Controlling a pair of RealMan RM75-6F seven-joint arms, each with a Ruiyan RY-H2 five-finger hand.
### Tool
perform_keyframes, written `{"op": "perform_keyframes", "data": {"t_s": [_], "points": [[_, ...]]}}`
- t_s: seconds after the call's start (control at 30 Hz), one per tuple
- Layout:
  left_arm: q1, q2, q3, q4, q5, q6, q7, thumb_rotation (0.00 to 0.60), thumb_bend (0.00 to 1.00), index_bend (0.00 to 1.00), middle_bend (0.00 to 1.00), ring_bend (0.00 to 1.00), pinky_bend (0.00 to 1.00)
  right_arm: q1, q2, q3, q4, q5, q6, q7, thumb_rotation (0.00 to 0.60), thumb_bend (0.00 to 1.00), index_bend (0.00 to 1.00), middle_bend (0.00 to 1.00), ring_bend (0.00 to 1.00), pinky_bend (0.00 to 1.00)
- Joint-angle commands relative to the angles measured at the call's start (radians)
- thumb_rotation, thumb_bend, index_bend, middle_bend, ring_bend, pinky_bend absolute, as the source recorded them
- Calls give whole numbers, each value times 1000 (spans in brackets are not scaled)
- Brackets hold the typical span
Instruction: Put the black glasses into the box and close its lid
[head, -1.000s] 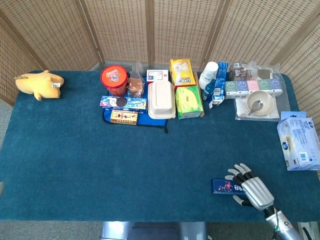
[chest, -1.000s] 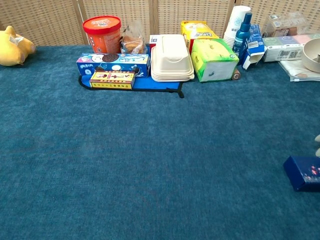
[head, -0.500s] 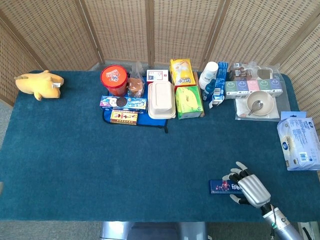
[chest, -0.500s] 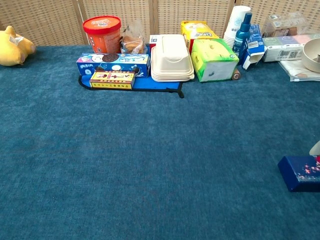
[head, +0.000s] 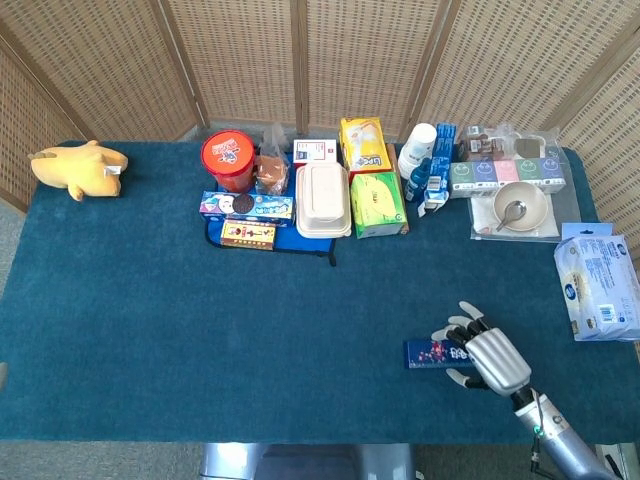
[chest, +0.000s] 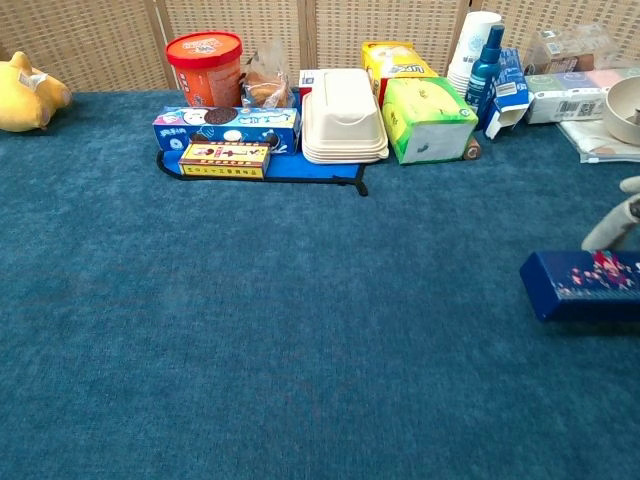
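A yellow plush toy (head: 78, 169) lay at the far left edge of the blue-carpeted surface (head: 200, 330). Along the back stood a red tub (head: 229, 160) and, in front of it, a long blue snack box (head: 247, 206) with a smaller flat box (head: 248, 234) just before it. Beside these sat a white clamshell container (head: 323, 200), then a green tissue pack (head: 377, 204) with a yellow carton (head: 363, 144) behind it. Further right stood a stack of white cups (head: 417, 150) and a dark spray bottle (chest: 485, 62). A beige bowl (head: 521, 207) with a spoon inside rested near the right end, and a packet of wipes (head: 597, 287) lay at the right edge.

Near the front right, the dark blue box (head: 434, 353) was held lengthwise just above the table with its lid closed, well apart from the back row. The right hand (head: 486, 358) gripped its right end, fingers curled over the top. In the chest view only fingertips (chest: 612, 228) showed above the box. The black glasses could not be seen in either view, and the left hand was out of sight.
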Motion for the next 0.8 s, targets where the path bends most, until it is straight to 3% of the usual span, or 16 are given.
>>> {"op": "perform_keyframes", "data": {"t_s": [0.03,0.5,0.6,0.67,0.8], "points": [[2,2,0,-1,-2,1,0,600,296,262,336,218,268,34,-1,25,-11,6,-26,2,600,273,652,444,246,111],[6,10,0,-7,-20,-9,8,600,295,262,336,218,269,174,-60,86,27,39,-178,17,600,270,605,423,215,111],[2,7,-1,-9,-27,-18,14,600,296,262,336,219,267,190,-76,89,48,58,-211,17,600,269,477,356,153,103],[-1,6,-2,-10,-29,-24,18,600,296,261,336,218,262,197,-80,88,55,70,-233,10,600,270,318,259,77,84],[-11,3,-8,-15,-37,-38,31,599,295,262,335,218,252,209,-68,91,39,100,-272,-16,600,270,174,189,26,69]]}}
